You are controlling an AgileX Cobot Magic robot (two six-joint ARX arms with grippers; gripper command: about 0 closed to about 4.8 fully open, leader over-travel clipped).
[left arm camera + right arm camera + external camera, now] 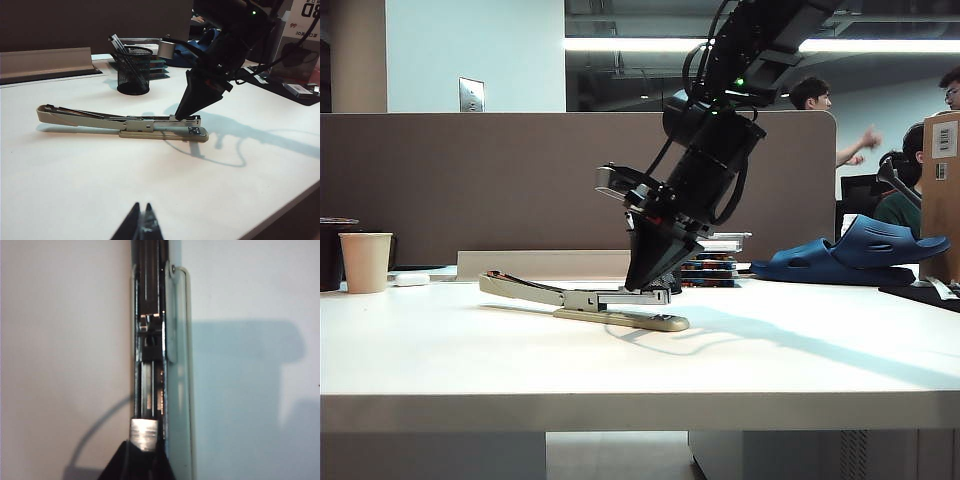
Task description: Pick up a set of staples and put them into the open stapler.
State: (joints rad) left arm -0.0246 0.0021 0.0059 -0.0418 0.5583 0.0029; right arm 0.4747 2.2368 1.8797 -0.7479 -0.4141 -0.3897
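An office desk point(470, 350) of white laminate fronts a brown partition. Toward its left back edge stands a paper cup point(366, 261). Mid-desk lies the opened stapler point(585, 300). The right gripper point(645, 287) points down into its magazine channel, clenched on the set of staples point(144, 434). The left gripper point(141, 226) hovers over the near edge, fingers together.

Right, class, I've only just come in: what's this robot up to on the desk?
The right gripper, shut on the set of staples, holds it tip-down over the silver channel of the open stapler lying on the white table. The staples aren't released yet. The left gripper hangs shut and idle over bare table, apart from the stapler.
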